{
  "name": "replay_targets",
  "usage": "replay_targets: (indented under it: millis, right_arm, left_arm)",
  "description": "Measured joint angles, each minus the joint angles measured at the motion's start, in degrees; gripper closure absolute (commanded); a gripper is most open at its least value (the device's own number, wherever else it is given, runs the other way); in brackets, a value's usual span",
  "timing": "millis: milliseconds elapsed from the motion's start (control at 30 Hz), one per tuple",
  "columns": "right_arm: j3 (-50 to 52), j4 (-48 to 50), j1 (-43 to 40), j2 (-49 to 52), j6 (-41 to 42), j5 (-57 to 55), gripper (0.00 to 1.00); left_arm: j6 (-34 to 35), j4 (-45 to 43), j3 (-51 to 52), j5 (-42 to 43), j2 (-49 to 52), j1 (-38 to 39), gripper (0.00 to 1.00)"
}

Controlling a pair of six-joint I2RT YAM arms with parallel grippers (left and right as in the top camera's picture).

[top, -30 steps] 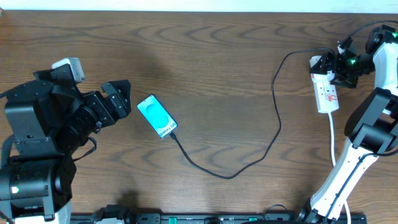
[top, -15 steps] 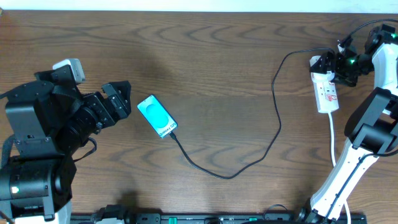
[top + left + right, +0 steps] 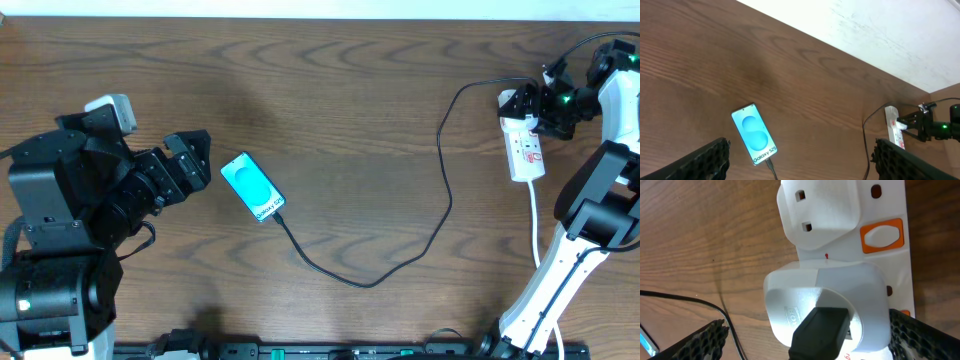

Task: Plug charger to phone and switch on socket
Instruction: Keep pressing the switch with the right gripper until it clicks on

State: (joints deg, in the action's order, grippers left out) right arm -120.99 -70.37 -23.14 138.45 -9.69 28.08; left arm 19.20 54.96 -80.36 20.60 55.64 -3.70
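Observation:
The phone [image 3: 252,187] lies left of the table's middle with its turquoise screen up; it also shows in the left wrist view [image 3: 755,134]. The black charger cable [image 3: 372,284] has its tip in the phone's lower end [image 3: 771,165]. It loops right and up to a white adapter [image 3: 825,300] seated in the white socket strip [image 3: 526,150]. My left gripper [image 3: 192,158] is open and empty, just left of the phone. My right gripper [image 3: 535,108] is open, its fingers either side of the adapter. An orange switch [image 3: 882,234] sits on the strip [image 3: 885,200].
A second white plug block [image 3: 820,210] sits on the strip beyond the adapter. The strip's white cord [image 3: 535,225] runs toward the front along the right arm. The table's far edge meets a pale wall [image 3: 880,30].

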Motion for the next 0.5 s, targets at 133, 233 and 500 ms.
replay_targets:
  millis: [133,233,500]
  right_arm:
    - [0.11,-0.74,0.07,-0.09,0.07,0.42,0.01]
    - [0.15,-0.79,0.07,-0.09,0.07,0.42,0.01]
    - [0.15,-0.72,0.22,-0.11,0.11,0.15,0.01]
  left_arm:
    - [0.0,0.0,0.0,0.0,0.0,0.0,0.08]
    - [0.0,0.04,0.0,0.0,0.0,0.0,0.08]
    - [0.0,0.04,0.0,0.0,0.0,0.0,0.08]
